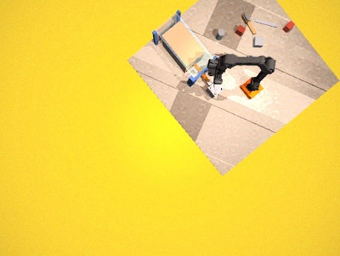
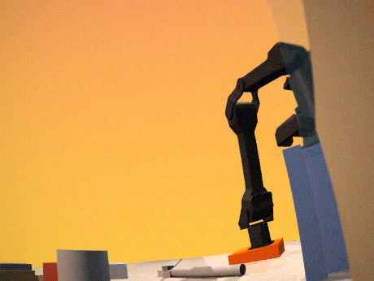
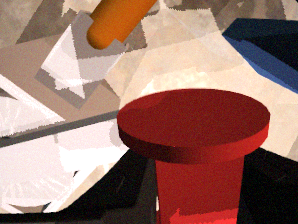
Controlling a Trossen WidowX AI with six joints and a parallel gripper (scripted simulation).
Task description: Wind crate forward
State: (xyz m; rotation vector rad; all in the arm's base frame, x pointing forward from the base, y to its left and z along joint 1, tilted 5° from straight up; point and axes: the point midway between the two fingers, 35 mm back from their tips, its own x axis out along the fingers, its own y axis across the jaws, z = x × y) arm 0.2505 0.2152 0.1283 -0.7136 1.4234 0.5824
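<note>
The tan crate (image 1: pixel 185 42) sits flat behind clear panels, its front edge short of the blue steel frame (image 1: pixel 198 77) at the rack mouth. An orange strap (image 1: pixel 202 72) runs from the crate end toward the pale winch (image 1: pixel 213 91); an orange piece with a rounded end (image 3: pixel 112 22) shows in the wrist view. My gripper (image 1: pixel 217 81) (image 3: pixel 199 187) is over the winch, shut on the stem below the handle's red knob (image 3: pixel 194 122). A pale bar (image 3: pixel 87 144), apparently the handle's arm, runs left from the knob. The square key and the winch's round hole are hidden.
A grey cylinder (image 1: pixel 220 34) (image 2: pixel 83 265), a red block (image 1: pixel 240 30), a hammer (image 1: pixel 251 27), a thin rod (image 1: pixel 266 24), a grey block (image 1: pixel 258 41) and another red block (image 1: pixel 288 27) lie beyond the arm. A blue post (image 2: pixel 313 211) stands beside it.
</note>
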